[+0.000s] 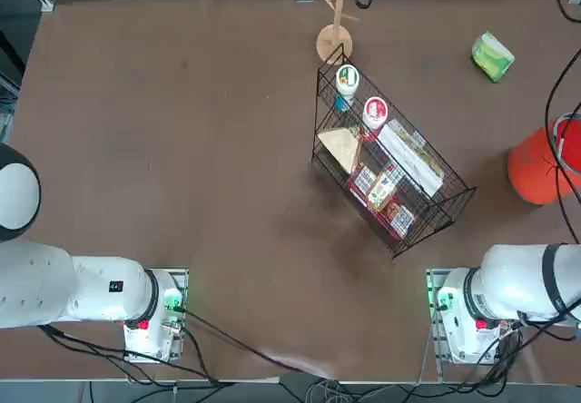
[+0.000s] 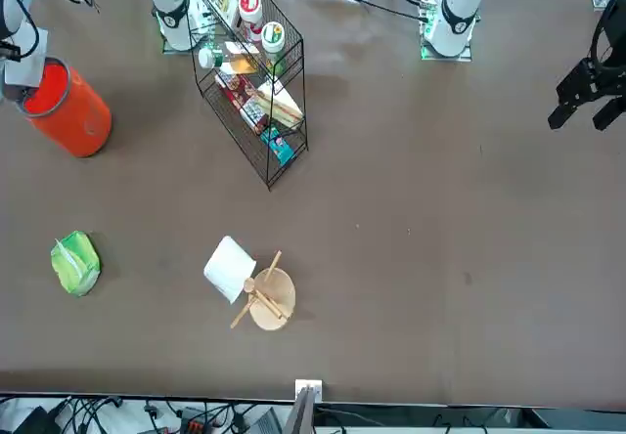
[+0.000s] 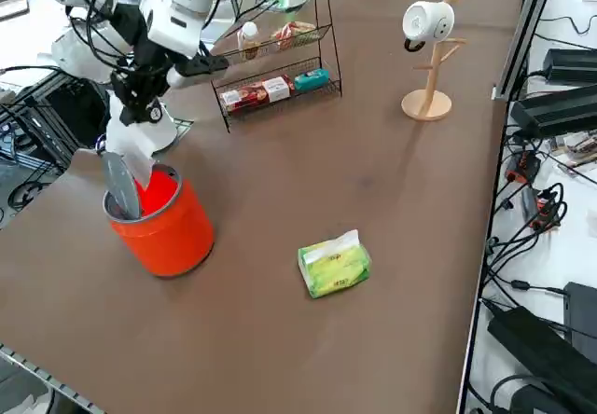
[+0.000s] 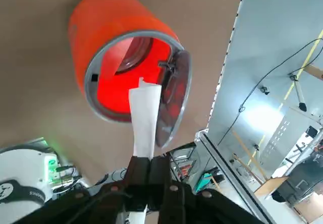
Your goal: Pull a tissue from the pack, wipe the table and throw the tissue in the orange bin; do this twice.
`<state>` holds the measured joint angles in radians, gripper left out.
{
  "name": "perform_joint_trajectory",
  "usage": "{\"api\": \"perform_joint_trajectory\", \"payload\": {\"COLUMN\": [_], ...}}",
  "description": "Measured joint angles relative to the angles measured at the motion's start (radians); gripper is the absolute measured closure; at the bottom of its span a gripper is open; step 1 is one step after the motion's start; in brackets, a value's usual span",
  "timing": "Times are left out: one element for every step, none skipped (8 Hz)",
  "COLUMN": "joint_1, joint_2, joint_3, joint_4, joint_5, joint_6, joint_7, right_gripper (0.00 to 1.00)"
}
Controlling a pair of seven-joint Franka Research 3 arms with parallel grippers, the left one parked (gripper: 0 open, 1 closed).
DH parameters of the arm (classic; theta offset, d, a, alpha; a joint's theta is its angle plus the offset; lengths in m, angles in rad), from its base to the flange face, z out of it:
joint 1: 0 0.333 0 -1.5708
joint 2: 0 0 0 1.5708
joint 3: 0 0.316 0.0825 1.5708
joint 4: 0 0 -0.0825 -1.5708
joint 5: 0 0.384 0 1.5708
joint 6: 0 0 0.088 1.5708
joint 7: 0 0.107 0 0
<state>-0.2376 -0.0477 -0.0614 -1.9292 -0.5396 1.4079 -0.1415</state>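
One tissue (image 4: 144,118) is pinched in the right gripper (image 4: 149,164), as the right wrist view shows; the fingers press together on its end, so that the free length can lead into the orange bin (image 4: 118,27). The lid (image 4: 176,95) stands open beside the bin's mouth, and the tissue could catch on it, so I judge that the release needs care.

In the right side view, the tissue hangs at the bin's mouth; throwing it away seems the present step. The green pack (image 3: 336,265) lies apart from the bin, with its white patch upward, which should suit another pull.

In the top view, the wire rack (image 1: 454,199) stands to the left of the bin, and black cables (image 1: 552,140) cross over the bin, perhaps hindering sideways movement.

In the front view, the wooden stand (image 2: 274,307) is well apart from the bin.
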Motion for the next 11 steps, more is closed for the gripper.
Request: {"api": "perform_joint_trajectory", "payload": {"joint_1": [-0.007,-0.008,-0.008,-0.008,-0.009,-0.012,-0.019,-0.025,-0.028,-0.029,-0.029], "joint_2": [0.023,0.046,0.068,0.088,0.104,0.115,0.120,0.120,0.120,0.120,0.120], "joint_3": [0.000,0.000,0.000,0.000,0.000,0.000,0.000,0.000,0.000,0.000,0.000], "joint_4": [0.000,0.000,0.000,0.000,-0.001,-0.005,-0.013,-0.018,-0.020,-0.020,-0.019], "joint_5": [0.000,-0.001,-0.001,-0.001,-0.001,-0.001,-0.001,-0.001,-0.001,0.000,0.000], "joint_6": [0.020,0.041,0.061,0.078,0.095,0.118,0.137,0.146,0.149,0.150,0.150], "joint_7": [-0.002,-0.002,-0.002,-0.002,-0.002,-0.002,-0.002,-0.002,-0.002,-0.002,-0.002], "right_gripper": [0.99,0.99,0.99,0.99,0.97,0.96,0.94,0.78,0.57,0.40,0.19]}}
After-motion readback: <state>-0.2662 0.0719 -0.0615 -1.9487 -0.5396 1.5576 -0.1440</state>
